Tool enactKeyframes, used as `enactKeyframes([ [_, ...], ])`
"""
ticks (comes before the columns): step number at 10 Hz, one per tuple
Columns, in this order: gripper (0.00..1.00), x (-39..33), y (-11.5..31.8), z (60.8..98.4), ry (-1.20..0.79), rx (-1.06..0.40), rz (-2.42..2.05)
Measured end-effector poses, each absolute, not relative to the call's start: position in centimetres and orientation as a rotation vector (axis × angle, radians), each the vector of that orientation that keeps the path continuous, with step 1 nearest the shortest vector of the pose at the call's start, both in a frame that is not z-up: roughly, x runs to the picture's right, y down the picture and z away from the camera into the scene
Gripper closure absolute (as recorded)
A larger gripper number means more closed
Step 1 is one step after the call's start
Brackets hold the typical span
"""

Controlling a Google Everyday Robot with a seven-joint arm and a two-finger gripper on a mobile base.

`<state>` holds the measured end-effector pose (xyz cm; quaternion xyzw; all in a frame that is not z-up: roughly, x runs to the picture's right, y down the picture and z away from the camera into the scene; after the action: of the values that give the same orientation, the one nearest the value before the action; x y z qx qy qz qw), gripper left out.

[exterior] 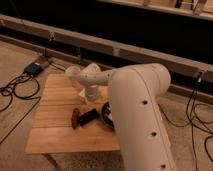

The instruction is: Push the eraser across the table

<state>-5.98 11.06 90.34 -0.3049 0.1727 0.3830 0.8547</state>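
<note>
Eraser (89,116) sits near the middle of the table (50,107), brown oblong (75,118) just beside at its 9 o'clock, dark bowl (105,117) at 3, gripper (92,101) at 12, grip state I can't tell; I reckon a leftward shove drags the oblong along or skews the eraser.

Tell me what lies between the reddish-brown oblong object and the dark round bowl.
The small flat black rectangular eraser lies between them, as the camera view shows. The gripper hangs close by it.
</note>
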Motion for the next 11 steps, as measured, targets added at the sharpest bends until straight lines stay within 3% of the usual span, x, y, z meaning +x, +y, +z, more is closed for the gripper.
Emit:
enactKeyframes([
  [8,0.35,-7.6,14.9,87.1,0.365,-0.670,0.775],
  [11,0.35,-8.8,13.6,86.7,0.324,-0.666,0.829],
])
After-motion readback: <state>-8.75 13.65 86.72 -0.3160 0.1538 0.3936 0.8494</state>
